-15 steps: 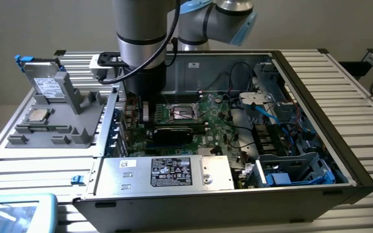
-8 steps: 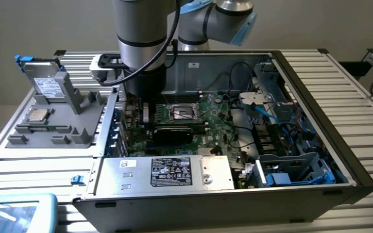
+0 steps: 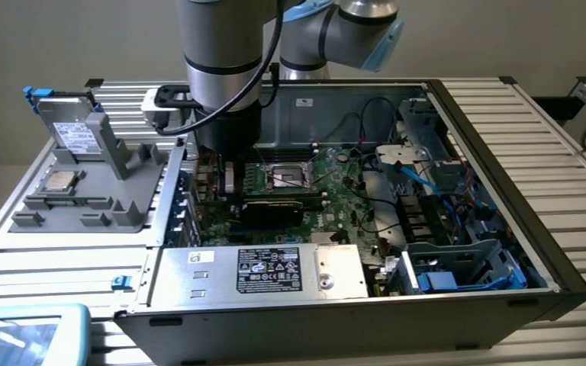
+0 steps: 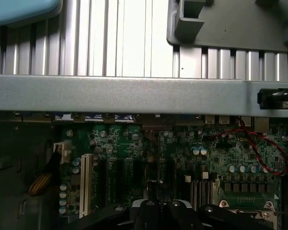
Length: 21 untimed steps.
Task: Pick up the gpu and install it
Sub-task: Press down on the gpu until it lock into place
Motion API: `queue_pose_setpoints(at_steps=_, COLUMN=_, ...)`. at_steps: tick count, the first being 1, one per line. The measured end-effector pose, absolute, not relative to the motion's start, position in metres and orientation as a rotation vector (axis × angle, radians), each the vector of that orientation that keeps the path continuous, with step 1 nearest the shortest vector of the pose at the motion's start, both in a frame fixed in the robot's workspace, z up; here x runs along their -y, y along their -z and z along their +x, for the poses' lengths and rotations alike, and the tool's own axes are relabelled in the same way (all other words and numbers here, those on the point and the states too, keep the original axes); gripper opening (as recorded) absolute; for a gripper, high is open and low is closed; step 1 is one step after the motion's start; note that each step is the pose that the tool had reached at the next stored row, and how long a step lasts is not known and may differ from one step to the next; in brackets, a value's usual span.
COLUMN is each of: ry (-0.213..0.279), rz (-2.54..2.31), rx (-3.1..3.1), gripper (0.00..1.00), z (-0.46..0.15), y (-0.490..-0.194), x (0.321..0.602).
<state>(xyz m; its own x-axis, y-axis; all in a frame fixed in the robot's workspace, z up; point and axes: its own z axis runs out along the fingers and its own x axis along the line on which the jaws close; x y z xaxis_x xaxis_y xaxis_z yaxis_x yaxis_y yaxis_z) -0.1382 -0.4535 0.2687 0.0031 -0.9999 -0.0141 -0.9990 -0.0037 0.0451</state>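
The gripper sits closest to the wrist camera, its fingers shut together low over the motherboard, just above the expansion slots. Beside it lies what looks like the gpu, a dark block across the board, apparently seated. The install step seems done or in its final press; any further push calls for straight downward force. The arm hides the card's bracket end.

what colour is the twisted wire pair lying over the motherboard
Red and black twisted wire pair, clearest in the wrist view, over the green motherboard.
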Motion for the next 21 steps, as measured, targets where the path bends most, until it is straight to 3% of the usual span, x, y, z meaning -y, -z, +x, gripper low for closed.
queue_pose_setpoints(at_steps=21, ry=0.065, rz=2.209, rx=2.202, gripper=0.12, z=-0.1403, y=-0.2687, x=0.4558)
